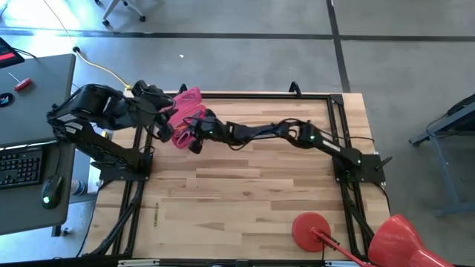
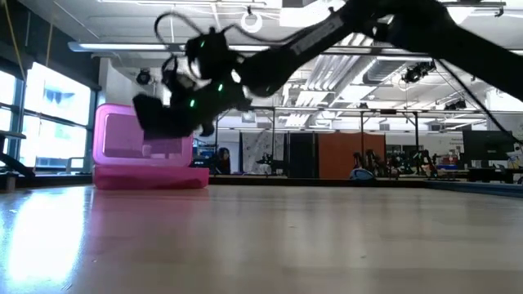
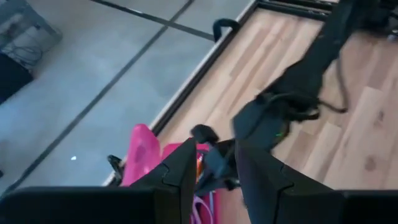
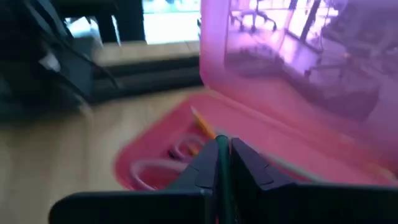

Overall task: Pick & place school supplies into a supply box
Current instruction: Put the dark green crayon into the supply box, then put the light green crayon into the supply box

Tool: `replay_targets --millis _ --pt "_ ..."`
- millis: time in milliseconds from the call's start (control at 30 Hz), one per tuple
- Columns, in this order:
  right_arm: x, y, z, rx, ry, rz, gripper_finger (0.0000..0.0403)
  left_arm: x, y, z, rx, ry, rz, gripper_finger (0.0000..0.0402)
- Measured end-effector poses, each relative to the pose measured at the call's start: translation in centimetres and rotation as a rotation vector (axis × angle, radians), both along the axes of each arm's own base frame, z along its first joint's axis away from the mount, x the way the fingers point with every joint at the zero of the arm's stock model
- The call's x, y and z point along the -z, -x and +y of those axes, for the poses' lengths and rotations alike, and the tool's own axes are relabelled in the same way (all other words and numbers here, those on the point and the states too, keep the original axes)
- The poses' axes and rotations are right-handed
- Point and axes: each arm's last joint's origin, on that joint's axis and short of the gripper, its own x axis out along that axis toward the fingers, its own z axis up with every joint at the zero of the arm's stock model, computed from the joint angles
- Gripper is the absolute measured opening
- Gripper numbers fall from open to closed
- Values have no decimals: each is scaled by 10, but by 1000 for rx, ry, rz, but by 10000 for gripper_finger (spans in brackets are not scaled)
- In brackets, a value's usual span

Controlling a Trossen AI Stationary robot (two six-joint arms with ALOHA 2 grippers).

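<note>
The pink supply box (image 1: 189,100) sits near the table's far left edge, with its translucent lid (image 4: 292,74) standing up. Its tray (image 4: 155,158) holds purple-handled scissors (image 4: 183,149) and an orange pencil (image 4: 202,124). My right gripper (image 4: 223,155) reaches across from the right and hovers over the tray, shut on a thin green pencil (image 4: 222,177). In the low view the right gripper (image 2: 176,118) hangs in front of the box (image 2: 122,151). My left gripper (image 3: 214,177) is open just left of the box (image 3: 140,155). My right gripper pinches the green pencil (image 4: 222,186) between its two fingers. The pencil runs along the fingers rather than across them. It is lifted clear, over the open tray. Which part of the pencil it holds is hidden by the fingers.
A red disc with a handle (image 1: 312,226) lies at the table's near right, next to a big red object (image 1: 401,241) off the corner. A desk with a keyboard (image 1: 22,167) stands beyond the left edge. Bare wood (image 1: 245,200) fills the middle and near side.
</note>
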Motion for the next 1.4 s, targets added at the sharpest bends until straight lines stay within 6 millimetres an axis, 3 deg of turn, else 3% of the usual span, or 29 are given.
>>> replay_targets --millis 167,333,533,667,767,867,1100,1200,1400 --pt "15 -12 -3 15 -13 -24 17 3 -4 -2 17 48 14 143" --pt "23 -10 -9 56 17 17 46 5 -7 -2 11 58 31 143" --pt "22 -10 -15 65 11 3 82 11 -10 -4 2 133 45 143" --pt "14 -12 0 -39 9 -12 96 26 -18 -10 32 236 99 143" --pt "3 -15 21 -179 47 -19 101 46 -20 -20 4 280 138 143" --pt "-6 -16 42 -213 124 -14 103 76 -24 -36 -40 337 201 143" --pt "-42 -1 74 -19 396 205 95 154 -7 -91 -222 556 391 143" --pt "-50 12 78 19 429 374 91 178 3 -114 -324 642 427 143" --pt "-65 33 66 84 406 527 82 222 23 -162 -386 822 267 143"
